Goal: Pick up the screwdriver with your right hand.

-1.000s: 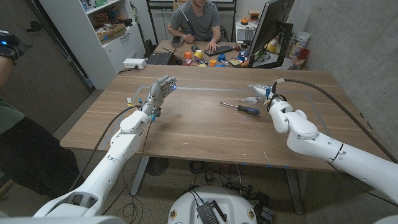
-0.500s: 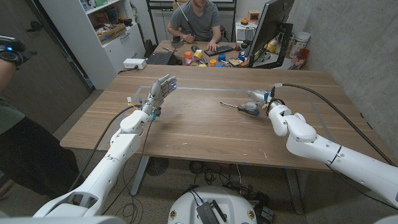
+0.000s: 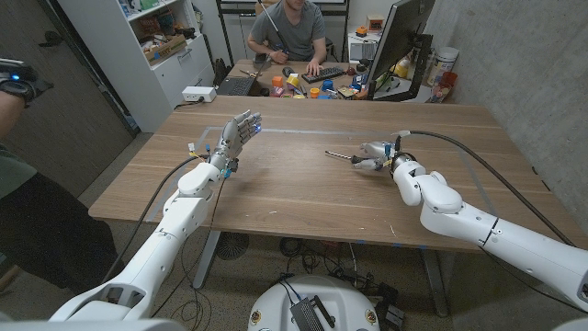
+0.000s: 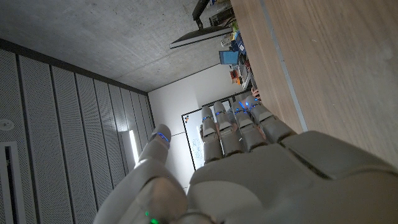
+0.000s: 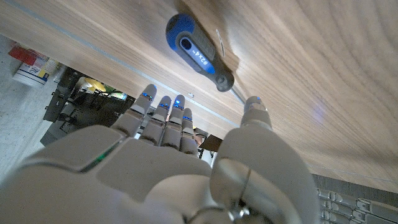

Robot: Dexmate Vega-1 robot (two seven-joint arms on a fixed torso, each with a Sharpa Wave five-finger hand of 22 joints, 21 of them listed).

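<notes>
The screwdriver [image 3: 342,155] lies on the wooden table [image 3: 294,188], right of the middle, its metal shaft pointing to the robot's left. My right hand [image 3: 376,154] hovers right at its handle and hides most of it in the head view. The right wrist view shows the blue and black handle [image 5: 198,53] lying on the wood just past my spread fingers [image 5: 163,116], with the thumb [image 5: 255,113] beside the shaft; nothing is gripped. My left hand [image 3: 237,133] is raised over the table's left part, fingers straight, holding nothing; its palm [image 4: 249,162] is seen in the left wrist view.
A pale tape line [image 3: 303,131] runs across the table's far part. Behind it is a cluttered desk with a monitor [image 3: 404,41], a keyboard [image 3: 323,74] and a seated person [image 3: 287,32]. Another person's arm [image 3: 14,78] is at the left edge.
My right hand has come down to the screwdriver's handle and now covers it. The left arm has not moved.
</notes>
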